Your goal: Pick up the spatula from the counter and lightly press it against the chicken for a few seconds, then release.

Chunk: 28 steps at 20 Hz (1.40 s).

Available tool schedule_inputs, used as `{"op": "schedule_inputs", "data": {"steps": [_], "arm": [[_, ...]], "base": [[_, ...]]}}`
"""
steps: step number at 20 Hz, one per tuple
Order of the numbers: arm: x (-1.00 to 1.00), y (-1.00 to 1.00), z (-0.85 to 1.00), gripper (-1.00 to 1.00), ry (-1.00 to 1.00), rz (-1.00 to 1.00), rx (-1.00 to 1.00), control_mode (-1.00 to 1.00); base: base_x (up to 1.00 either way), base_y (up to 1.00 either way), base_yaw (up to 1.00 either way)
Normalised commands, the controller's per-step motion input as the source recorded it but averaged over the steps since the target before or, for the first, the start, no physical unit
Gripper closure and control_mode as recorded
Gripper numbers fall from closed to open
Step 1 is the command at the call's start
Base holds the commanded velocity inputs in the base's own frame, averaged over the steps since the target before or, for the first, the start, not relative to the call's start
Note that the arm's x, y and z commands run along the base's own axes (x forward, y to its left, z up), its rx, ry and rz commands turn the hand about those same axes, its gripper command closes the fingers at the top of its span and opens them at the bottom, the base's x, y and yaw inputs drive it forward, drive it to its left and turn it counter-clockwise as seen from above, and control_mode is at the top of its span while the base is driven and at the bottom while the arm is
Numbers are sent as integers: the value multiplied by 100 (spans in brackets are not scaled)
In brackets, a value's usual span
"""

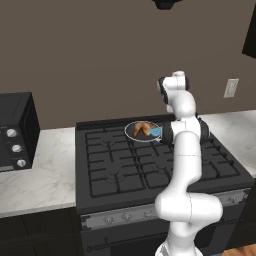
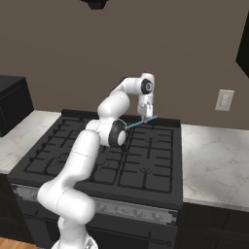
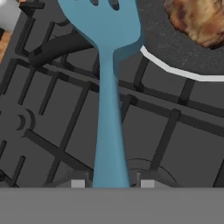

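The blue slotted spatula point(image 3: 107, 109) runs from between my fingertips up to its head at the top of the hand view. My gripper point(image 3: 112, 183) is shut on its handle. The chicken point(image 3: 199, 19), browned, lies in a dark pan with a white rim point(image 3: 175, 71) at the upper right. The spatula's head reaches over the pan's edge, a small gap left of the meat. From the right base view my gripper point(image 2: 146, 113) points down over the back of the stove, the spatula point(image 2: 141, 121) slanting under it. The left base view shows the pan point(image 1: 131, 131), chicken point(image 1: 141, 128) and spatula head point(image 1: 156, 131).
The black stove point(image 1: 115, 160) has raised grates under the pan. The pan's dark handle point(image 3: 61, 46) lies across the grates. A black toaster oven point(image 1: 15, 132) stands on the left marble counter. More counter point(image 2: 214, 155) lies to the right, under a wall outlet point(image 2: 223, 99).
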Motion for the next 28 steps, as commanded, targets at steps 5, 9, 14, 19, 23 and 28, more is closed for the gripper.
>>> {"op": "schedule_inputs", "data": {"steps": [5,9,14,19,23,28], "arm": [[0,0,19,100,-10,7,1,-100],[0,-1,19,100,-6,4,5,-100],[9,0,5,100,-1,1,7,-100],[13,0,0,100,-2,0,6,-100],[13,0,0,100,-5,-6,2,-100],[15,6,2,100,-3,-7,0,-100]], "base": [[0,0,0],[0,0,0],[0,0,0],[0,0,0],[0,0,0],[0,0,0]]}}
